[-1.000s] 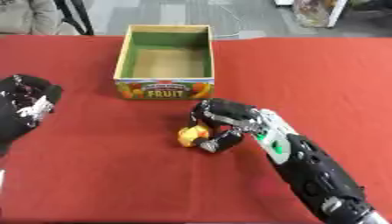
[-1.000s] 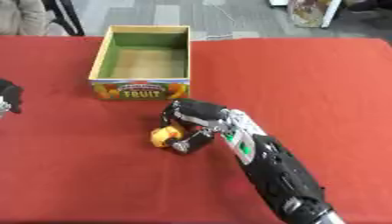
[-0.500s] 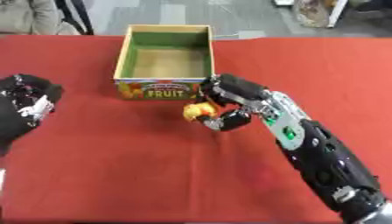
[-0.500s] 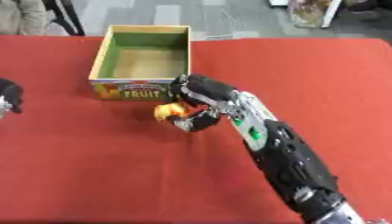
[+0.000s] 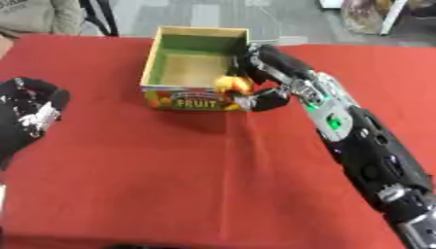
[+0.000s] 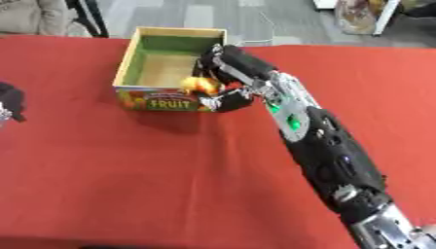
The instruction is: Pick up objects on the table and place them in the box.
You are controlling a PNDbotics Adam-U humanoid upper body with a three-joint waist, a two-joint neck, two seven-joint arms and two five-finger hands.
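A small yellow-orange object (image 5: 230, 84) is held in my right hand (image 5: 265, 73), whose fingers curl round it. It hangs at the front right corner of the open cardboard box (image 5: 154, 54), just above the rim. The box has a green inside and a front face marked FRUIT (image 5: 196, 103). Its floor looks bare where it shows. My right arm comes in from the lower right. My left hand (image 5: 30, 108) rests at the left edge of the table, away from the box, with its fingers relaxed.
The red tablecloth (image 5: 170, 180) covers the whole table, with no other loose object showing on it. A chair and a person's grey sleeve (image 5: 38, 12) show beyond the far left edge.
My right hand has lifted the yellow-orange object off the cloth and carried it away from me to the box's front right corner. The view has also shifted. My left hand stayed in place.
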